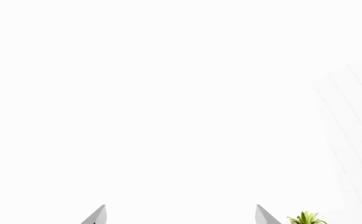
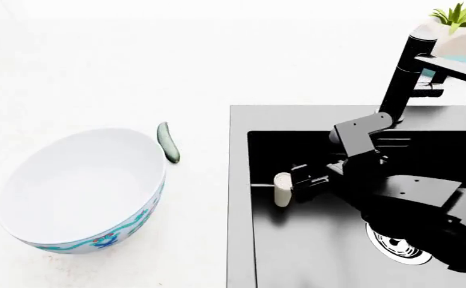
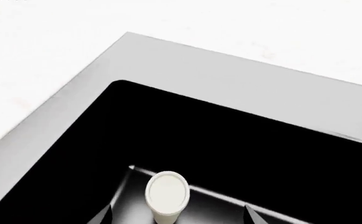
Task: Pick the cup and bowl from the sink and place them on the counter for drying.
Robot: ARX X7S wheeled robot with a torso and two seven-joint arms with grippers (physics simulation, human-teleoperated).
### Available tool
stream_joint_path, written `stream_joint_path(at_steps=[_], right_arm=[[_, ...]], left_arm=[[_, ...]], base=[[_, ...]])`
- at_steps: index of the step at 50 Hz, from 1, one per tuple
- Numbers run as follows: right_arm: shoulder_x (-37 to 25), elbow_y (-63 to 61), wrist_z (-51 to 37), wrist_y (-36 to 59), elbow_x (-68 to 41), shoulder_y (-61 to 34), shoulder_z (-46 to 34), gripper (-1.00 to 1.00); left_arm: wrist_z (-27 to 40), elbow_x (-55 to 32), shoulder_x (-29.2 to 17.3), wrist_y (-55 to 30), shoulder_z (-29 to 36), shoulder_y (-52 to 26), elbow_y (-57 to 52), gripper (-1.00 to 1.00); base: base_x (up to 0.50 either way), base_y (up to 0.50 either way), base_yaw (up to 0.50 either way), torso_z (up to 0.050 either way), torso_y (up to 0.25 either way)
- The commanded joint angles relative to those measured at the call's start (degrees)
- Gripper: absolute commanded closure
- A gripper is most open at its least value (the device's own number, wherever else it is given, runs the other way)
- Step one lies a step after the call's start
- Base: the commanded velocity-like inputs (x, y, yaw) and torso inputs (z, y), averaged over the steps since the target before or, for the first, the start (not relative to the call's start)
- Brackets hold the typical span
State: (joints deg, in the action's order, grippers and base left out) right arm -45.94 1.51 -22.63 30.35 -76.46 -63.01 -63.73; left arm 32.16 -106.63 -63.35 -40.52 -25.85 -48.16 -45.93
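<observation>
The bowl, white inside with a teal floral outside, rests slightly tilted on the white counter, left of the sink. The small cream cup stands in the black basin near its left wall. My right gripper is down in the sink, open, with the cup just ahead of its spread fingertips and touching neither. My left gripper is open facing the blank white wall with nothing between its fingertips; the head view does not show it.
A black faucet rises behind the sink, with a steel drain under my right arm. A potted green plant stands at the back right. A small dark-green oblong object lies by the bowl's rim.
</observation>
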Motion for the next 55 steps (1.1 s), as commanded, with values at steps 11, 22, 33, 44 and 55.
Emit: stream_joint_path(at_steps=[11, 22, 33, 44, 55], right_arm=[[6.0, 8.4, 1.9, -2.8, 2.4, 2.0, -0.9, -1.0], [7.4, 10.9, 2.6, -1.5, 2.3, 1.3, -1.3, -1.0], [8.7, 12.7, 2.7, 0.2, 1.4, 1.4, -2.0, -1.0], [11.7, 17.1, 4.4, 0.2, 2.2, 0.4, -2.3, -1.0], [14.3, 22.5, 6.4, -1.9, 4.3, -0.3, -2.5, -1.0]], left_arm=[[-0.1, -0.3, 0.2, -0.6, -1.5, 1.2, -0.2, -1.0], [-0.4, -0.1, 0.3, -0.7, -1.4, 1.2, -0.1, -1.0], [-0.4, -0.1, 0.3, -0.7, -1.4, 1.1, 0.0, -1.0], [-0.5, -0.1, 0.4, -0.8, -1.6, 1.3, 0.0, -1.0], [-0.6, -0.1, 0.9, -1.4, -3.7, 2.8, -0.1, -1.0]], base=[[0.0, 0.0, 0.0, 0.0, 0.0], [0.0, 0.0, 0.0, 0.0, 0.0], [0.0, 0.0, 0.0, 0.0, 0.0], [0.0, 0.0, 0.0, 0.0, 0.0], [0.0, 0.0, 0.0, 0.0, 0.0]])
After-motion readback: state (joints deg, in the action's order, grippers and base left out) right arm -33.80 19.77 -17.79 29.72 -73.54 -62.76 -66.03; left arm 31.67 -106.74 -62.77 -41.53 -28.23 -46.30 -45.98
